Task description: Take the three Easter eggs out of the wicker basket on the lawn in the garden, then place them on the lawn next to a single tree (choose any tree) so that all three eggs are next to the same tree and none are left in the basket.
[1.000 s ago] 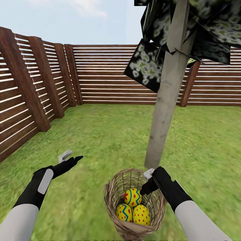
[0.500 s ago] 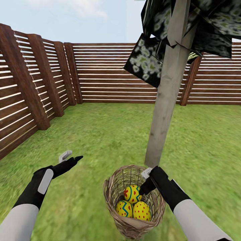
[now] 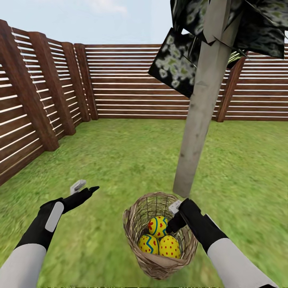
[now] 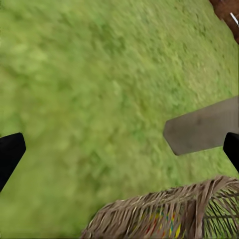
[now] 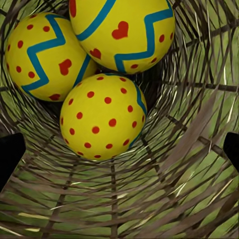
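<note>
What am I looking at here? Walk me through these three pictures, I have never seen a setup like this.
This is a simulated two-armed robot in a fenced garden. The big picture is from a camera on its head, looking down over both arms. The other two come from cameras at each wrist, looking along the jaws.

On the lawn stands a wicker basket holding three Easter eggs, right beside a tree with a pale trunk.

The right gripper dips inside the basket's rim, jaws apart, holding nothing; its wrist camera looks straight down at the eggs. The left gripper hovers open over grass to the basket's side, also empty; its camera catches the basket's rim and the trunk's foot.
</note>
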You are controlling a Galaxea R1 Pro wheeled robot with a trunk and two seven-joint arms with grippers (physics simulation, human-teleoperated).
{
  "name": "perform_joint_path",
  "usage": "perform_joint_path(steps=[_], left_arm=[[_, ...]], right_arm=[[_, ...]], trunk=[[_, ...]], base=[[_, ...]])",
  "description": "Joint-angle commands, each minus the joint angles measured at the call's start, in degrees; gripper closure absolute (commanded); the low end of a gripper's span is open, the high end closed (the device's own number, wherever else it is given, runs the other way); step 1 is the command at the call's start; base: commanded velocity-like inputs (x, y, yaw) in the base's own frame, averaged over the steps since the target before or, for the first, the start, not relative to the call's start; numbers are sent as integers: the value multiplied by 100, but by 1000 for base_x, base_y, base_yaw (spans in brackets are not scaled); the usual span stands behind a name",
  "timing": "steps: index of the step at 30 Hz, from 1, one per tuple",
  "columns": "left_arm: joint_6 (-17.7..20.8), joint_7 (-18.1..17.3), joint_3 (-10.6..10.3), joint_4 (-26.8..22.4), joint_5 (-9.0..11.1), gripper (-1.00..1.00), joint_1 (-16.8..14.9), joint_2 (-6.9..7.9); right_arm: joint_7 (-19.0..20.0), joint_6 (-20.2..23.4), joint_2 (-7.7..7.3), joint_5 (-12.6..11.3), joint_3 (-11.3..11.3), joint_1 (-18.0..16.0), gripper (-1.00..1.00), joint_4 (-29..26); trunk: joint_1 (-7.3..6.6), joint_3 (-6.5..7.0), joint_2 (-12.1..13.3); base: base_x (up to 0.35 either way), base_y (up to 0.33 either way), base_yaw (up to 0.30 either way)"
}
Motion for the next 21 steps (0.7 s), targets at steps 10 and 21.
perform_joint_path(steps=[10,21], left_arm=[[43,-13,14,0,20,-100,-4,-2],[43,-13,7,6,20,-100,-4,-9]], right_arm=[[55,-6,41,48,4,-702,-100,1016],[54,-63,48,41,7,-812,-100,1021]], trunk=[[24,-227,-16],[53,-471,-31]], base=[[0,0,0],[0,0,0]])
